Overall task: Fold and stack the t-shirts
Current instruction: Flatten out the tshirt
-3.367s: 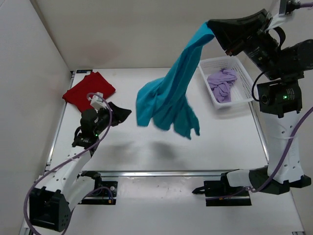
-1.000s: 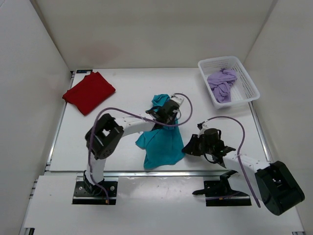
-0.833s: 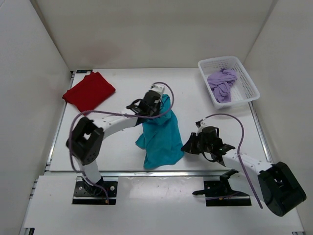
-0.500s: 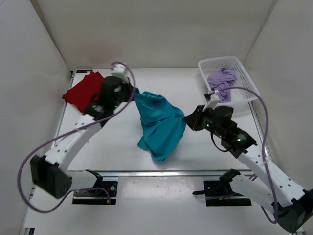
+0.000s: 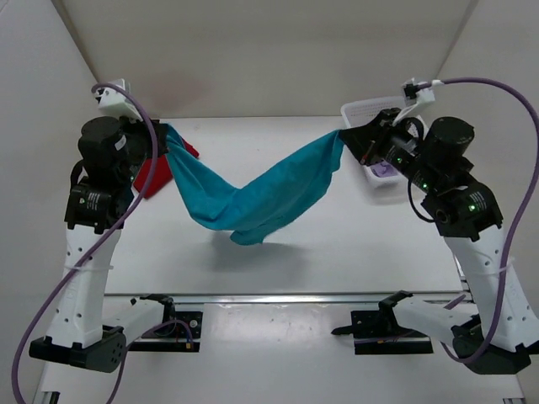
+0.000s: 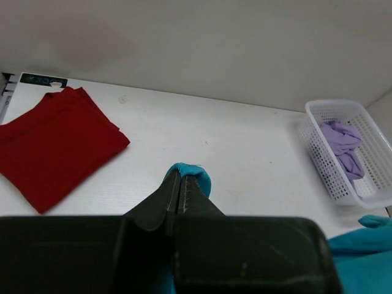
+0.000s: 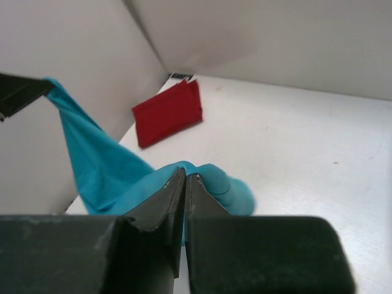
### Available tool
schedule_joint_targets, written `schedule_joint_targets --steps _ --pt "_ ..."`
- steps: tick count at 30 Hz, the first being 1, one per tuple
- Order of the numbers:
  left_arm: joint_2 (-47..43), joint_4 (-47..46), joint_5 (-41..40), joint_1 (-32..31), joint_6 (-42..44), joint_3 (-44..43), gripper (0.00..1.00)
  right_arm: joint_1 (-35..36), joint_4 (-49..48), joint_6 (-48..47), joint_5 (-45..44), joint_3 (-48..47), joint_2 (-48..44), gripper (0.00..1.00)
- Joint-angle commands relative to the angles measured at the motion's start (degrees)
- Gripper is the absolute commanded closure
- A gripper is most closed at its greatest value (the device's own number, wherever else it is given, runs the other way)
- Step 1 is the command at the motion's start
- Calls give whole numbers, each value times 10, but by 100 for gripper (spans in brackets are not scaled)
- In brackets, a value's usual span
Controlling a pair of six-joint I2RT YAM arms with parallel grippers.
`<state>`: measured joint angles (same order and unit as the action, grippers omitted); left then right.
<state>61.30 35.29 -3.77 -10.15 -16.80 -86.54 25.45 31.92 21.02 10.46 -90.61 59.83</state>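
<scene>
The teal-blue t-shirt (image 5: 253,202) hangs in the air, stretched in a sagging band between both arms above the table. My left gripper (image 5: 160,139) is shut on its left end, a fold of teal cloth (image 6: 190,174) showing at the fingertips. My right gripper (image 5: 344,139) is shut on its right end, cloth (image 7: 239,190) bunched around the tips. The dark red t-shirt (image 5: 152,172) lies folded at the far left, partly hidden behind the left arm, and shows fully in the left wrist view (image 6: 55,144). The lavender t-shirt (image 6: 346,147) lies crumpled in the basket.
The white mesh basket (image 6: 367,196) stands at the far right of the table, mostly hidden by the right arm in the top view. White walls close the table at back and both sides. The arm bases sit at the near edge.
Both arms have risen and spread apart, lifting the teal shirt off the table and stretching it between them. The right gripper closed on its right end.
</scene>
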Motion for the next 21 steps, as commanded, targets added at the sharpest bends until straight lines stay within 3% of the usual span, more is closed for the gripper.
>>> schedule_joint_targets --steps 1,5,8,9,17,20,21 --pt "-6 57 -39 -5 19 -34 96 27 7 -6 33 -25 6 100" --pt "-9 29 11 18 2 8 96 61 18 -35 -28 -39 24 100" --pt "-7 34 52 43 -4 41 97 18 39 -21 77 -62 35 100" --pt "-20 31 49 45 -4 54 96 39 33 -19 83 -68 28 100" --pt "-41 44 42 53 0 91 95 286 80 -56 -125 -145 17 100" --pt "-44 38 46 63 -3 102 95 311 72 -69 -168 -155 21 100" --pt "-47 32 44 64 -5 107 95 286 54 -77 -162 -138 22 99"
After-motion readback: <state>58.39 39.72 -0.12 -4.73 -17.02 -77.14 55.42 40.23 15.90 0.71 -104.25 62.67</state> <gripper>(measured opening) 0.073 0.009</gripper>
